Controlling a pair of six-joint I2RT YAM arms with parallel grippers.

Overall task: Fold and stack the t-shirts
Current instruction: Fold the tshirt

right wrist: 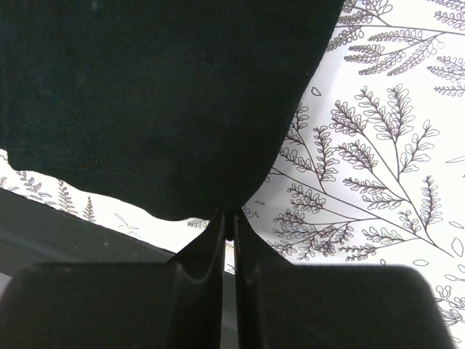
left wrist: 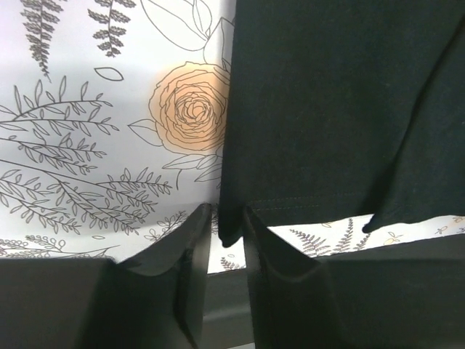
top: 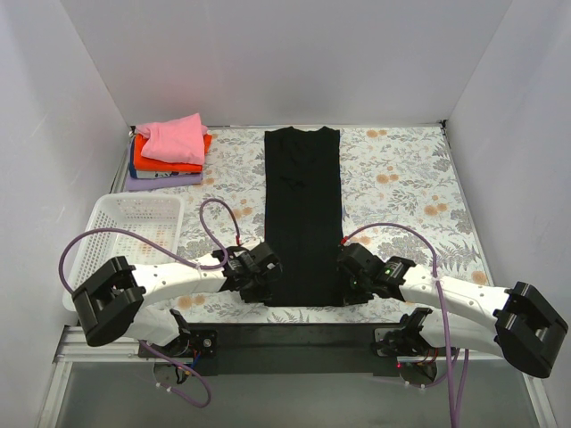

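Overhead: the black t-shirt (top: pixel 303 214) is laid on the desk (top: pixel 401 178), hem between both claws; a lengthwise fold is judged in hand.
Left wrist: the left claw (left wrist: pixel 227 218) is narrowly apart around a hem corner, to be pinched next.
Right wrist: the right claw (right wrist: pixel 229 222) is clamped on the other corner.

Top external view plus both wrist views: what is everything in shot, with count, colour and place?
black t-shirt: one, black, folded into a long strip down the table's middle
pink t-shirt: one, pink, top of the far-left stack
orange t-shirt: one, orange, under the pink one
blue t-shirt: one, blue, only an edge showing under the orange one
lilac t-shirt: one, lilac, bottom of the stack
basket: one, white mesh, left edge of the table
tablecloth: one, pale grey with flowers, covering the table
left hand: one, black, fingers slightly apart around the black t-shirt's near left corner
right hand: one, black, shut on its near right corner
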